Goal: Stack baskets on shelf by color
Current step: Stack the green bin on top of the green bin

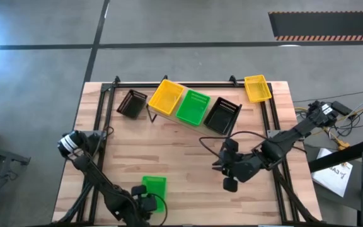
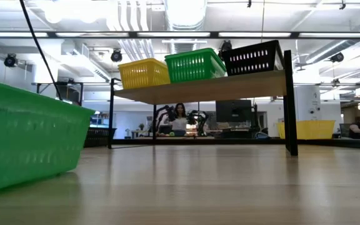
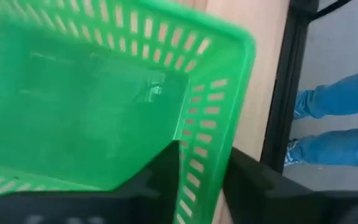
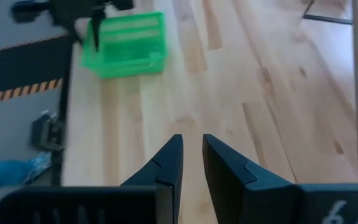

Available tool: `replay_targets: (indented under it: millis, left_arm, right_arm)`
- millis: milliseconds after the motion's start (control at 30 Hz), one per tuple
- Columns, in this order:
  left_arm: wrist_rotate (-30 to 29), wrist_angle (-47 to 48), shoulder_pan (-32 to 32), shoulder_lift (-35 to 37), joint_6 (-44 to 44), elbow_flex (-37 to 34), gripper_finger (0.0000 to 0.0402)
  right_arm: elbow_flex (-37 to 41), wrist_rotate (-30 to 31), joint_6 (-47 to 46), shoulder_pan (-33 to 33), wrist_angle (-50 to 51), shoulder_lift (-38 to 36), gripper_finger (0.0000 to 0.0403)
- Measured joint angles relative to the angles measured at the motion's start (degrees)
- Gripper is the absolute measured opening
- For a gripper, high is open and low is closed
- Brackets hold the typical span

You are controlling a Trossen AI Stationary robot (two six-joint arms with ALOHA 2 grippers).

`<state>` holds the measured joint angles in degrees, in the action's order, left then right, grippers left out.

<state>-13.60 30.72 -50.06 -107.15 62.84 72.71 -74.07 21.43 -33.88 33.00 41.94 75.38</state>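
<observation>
My left claw (image 3: 201, 180) sits at the near edge of the tabletop (image 1: 188, 157), pinching one wall of the loose green basket (image 1: 154, 189); in the left wrist view one finger is inside the wall and the other outside, with the slatted plastic between them. From above, the arm covers part of that basket's near end, so I cannot make out the contact there. In the low view this basket fills the left side, cut off by the frame, and neither claw shows. My right claw (image 4: 191, 158) hangs over bare wood right of centre, fingers nearly together with a thin gap and nothing between them, well apart from the green basket. The shelf (image 2: 230, 86) stands at the far side carrying a yellow basket (image 1: 166, 98), a second green basket (image 1: 193, 107) and a black basket (image 1: 222, 115) side by side. Another black basket (image 1: 132, 103) lies on the tabletop left of the shelf, and another yellow basket (image 1: 257, 88) at the far right corner.
</observation>
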Motion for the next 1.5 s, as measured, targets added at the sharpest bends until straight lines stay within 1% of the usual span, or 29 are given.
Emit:
replay_targets:
  millis: [67, 100, 133, 233, 333, 467, 533, 600, 700, 833, 933, 1067, 1167, 1267, 1433, 1500]
  left_arm:
    - [1.0, -0.1, 1.1, 0.9, -1.9, 0.1, 0.0032]
    - [1.7, -0.1, 1.9, 1.4, -3.2, 0.1, 0.0017]
    - [2.8, -0.1, 2.6, 2.0, -4.1, 0.1, 0.0011]
    - [7.1, -0.1, 5.6, 5.0, -8.5, 0.1, 0.0008]
    - [11.2, 0.0, 9.1, 9.4, -14.1, 0.8, 0.0001]
    - [15.4, -0.2, 14.6, 15.9, -22.3, 4.5, 0.0000]
    - [15.9, -0.3, 17.4, 18.3, -27.1, 7.0, 0.0000]
    - [16.1, 0.1, 20.2, 19.7, -32.0, 9.6, 0.0000]
    - [15.6, 1.2, 24.8, 20.7, -39.6, 14.3, 0.0000]
    - [11.9, 4.6, 31.4, 20.9, -50.0, 20.0, 0.0000]
    - [8.3, 5.9, 36.7, 20.9, -57.0, 22.4, 0.0000]
    - [4.5, 5.9, 43.8, 20.9, -67.0, 23.1, 0.0000]
    - [4.1, 5.8, 49.1, 19.9, -74.7, 23.1, 0.0000]
    - [4.5, 5.9, 53.0, 18.3, -79.7, 22.9, 0.0000]
    - [7.5, 7.0, 55.0, 15.7, -84.8, 22.9, 0.0000]
    - [7.6, 9.7, 55.1, 14.8, -86.7, 22.9, 0.0000]
  right_arm:
    - [-2.5, -0.8, -0.1, 1.2, 3.6, -0.2, 0.0053]
    - [-3.9, -0.8, -0.2, 1.9, 5.6, -0.3, 0.0053]
    - [-5.2, -0.8, -0.2, 2.7, 7.3, -0.3, 0.0053]
    - [-8.9, -0.8, -1.5, 5.2, 12.8, -0.8, 0.0053]
    - [-11.9, -0.8, -4.2, 7.9, 18.2, -1.0, 0.0053]
    - [-13.7, -0.4, -6.4, 12.1, 23.3, -1.6, 0.0053]
    - [-13.7, -0.3, -6.7, 13.9, 24.5, -2.0, 0.0053]
    - [-13.5, 1.4, -6.9, 15.4, 25.8, -2.2, 0.0053]
    - [-13.2, 6.0, -8.7, 17.4, 27.7, -2.2, 0.0053]
    - [-13.1, 10.6, -10.9, 19.4, 30.1, -2.2, 0.0053]
    - [-13.0, 13.1, -11.7, 20.4, 30.9, -2.2, 0.0053]
    - [-13.0, 15.7, -11.8, 20.7, 31.1, -2.2, 0.0053]
    - [-13.0, 18.6, -12.8, 20.7, 31.1, -2.2, 0.0053]
    - [-13.0, 22.0, -14.4, 20.6, 31.1, -2.2, 0.0053]
    - [-13.0, 27.1, -19.5, 20.6, 31.1, -2.2, 0.0053]
    - [-13.0, 28.7, -21.9, 20.6, 31.1, -2.2, 0.0053]
